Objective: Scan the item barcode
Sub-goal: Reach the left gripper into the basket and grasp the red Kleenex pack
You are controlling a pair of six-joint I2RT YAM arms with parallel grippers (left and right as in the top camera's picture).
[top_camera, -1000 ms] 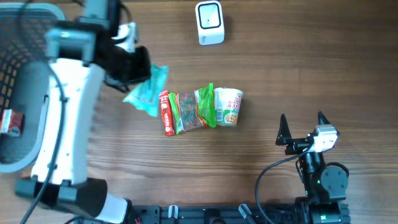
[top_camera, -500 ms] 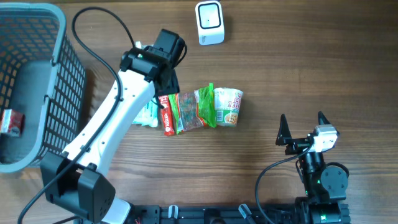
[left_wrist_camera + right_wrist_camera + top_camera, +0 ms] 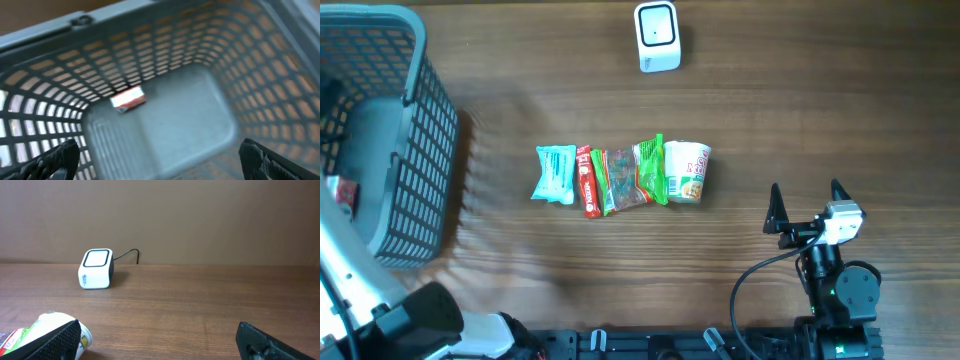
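Observation:
A white barcode scanner stands at the table's far edge; it shows in the right wrist view as scanner. Mid-table lies a row of items: teal packet, red bar, clear candy bag, green packet and cup noodle. My left gripper hangs open over the inside of the grey basket, with nothing between its fingers. A small red-and-white box lies on the basket floor. My right gripper stands open and empty, right of the cup noodle.
The grey mesh basket fills the table's left side, the red-and-white box inside it. My left arm's white link crosses the lower left corner. Bare wood lies between the row and the scanner.
My left gripper opened and let go of the teal packet, which now lies at the row's left end. The left arm swung away left, over the basket. The right arm stayed still.

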